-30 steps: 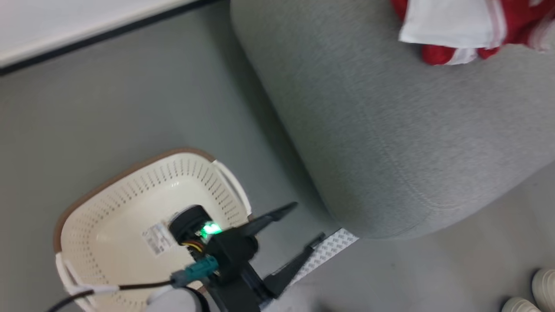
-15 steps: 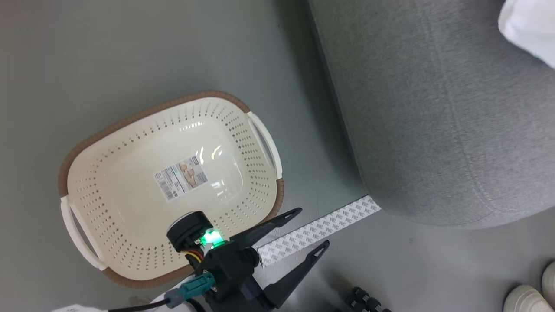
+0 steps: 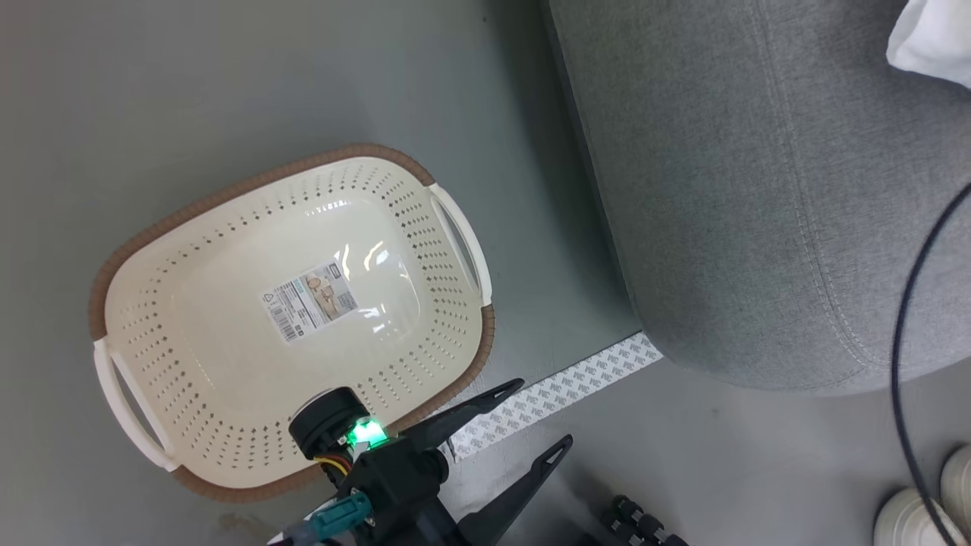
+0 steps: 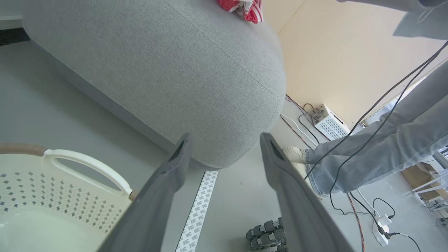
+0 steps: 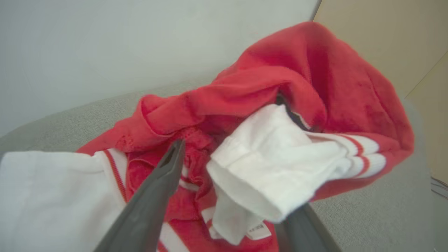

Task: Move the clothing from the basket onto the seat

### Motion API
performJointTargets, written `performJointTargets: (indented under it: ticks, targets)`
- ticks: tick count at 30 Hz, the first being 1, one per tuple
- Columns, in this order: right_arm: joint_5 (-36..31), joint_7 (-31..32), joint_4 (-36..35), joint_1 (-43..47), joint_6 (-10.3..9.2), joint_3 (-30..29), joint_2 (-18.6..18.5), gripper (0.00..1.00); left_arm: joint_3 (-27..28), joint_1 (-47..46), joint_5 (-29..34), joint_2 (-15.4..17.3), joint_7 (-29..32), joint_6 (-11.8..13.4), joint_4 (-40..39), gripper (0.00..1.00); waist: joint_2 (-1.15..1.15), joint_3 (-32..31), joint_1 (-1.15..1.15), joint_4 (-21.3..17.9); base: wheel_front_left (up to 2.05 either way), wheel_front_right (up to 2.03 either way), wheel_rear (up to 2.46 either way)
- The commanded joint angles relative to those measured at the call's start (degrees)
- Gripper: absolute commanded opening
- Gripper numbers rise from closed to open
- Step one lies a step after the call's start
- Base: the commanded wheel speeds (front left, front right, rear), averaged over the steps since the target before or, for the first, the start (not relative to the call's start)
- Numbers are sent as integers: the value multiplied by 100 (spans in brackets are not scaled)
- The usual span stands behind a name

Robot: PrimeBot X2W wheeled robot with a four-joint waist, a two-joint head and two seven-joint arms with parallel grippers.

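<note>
Grey floor [image 3: 227,91] check first: confirm basket [image 3: 250,182] empty, nothing but a label [image 3: 309,299] on its bottom. Locate clothing [image 5: 280,70] heaped on seat [image 3: 758,189], well apart from basket. Note left gripper [image 3: 543,412] fingers spread, holding nothing, over floor beside basket. Note right gripper [image 5: 227,168] fingers apart at the heap, fabric draped over one. Withdraw right gripper straight back and slowly, to avoid snagging fabric and dragging it off the seat

basket [image 3: 250,184] on floor [image 3: 227,76] left of seat [image 3: 758,189], clothing [image 5: 273,80] atop seat
</note>
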Motion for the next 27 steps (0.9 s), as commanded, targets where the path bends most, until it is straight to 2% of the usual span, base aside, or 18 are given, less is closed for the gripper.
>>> performJointTargets:
  ticks: [1, 11, 17, 21, 27]
  targets:
    - [-176, -9, 32, 89, -4, -61, 101, 100, 15, 65, -54, -19, -83, 2, 61, 100, -1, -291, 0, 103, 0, 0, 0]
    - [-949, 359, 106, 578, -4, -483, 362, 100, -74, -138, -406, -527, -676, -264, 868, 100, -1, -1715, 0, 537, 0, 0, 0]
    - [-1219, 565, 263, 1058, -4, -376, 447, 100, -128, 158, -758, -872, -1171, -322, 1665, 100, -1, -2791, 0, 745, 0, 0, 0]
    - [-1192, 553, 478, 1272, -4, 15, 610, 100, -31, 467, -986, -1032, -1447, -253, 2074, 100, -1, -3486, 0, 823, 0, 0, 0]
    - [-664, 103, 828, 1653, -4, 1177, 776, 100, 161, 1007, -1215, -1160, -1668, -87, 2406, 100, -1, -4351, 0, 996, 0, 0, 0]
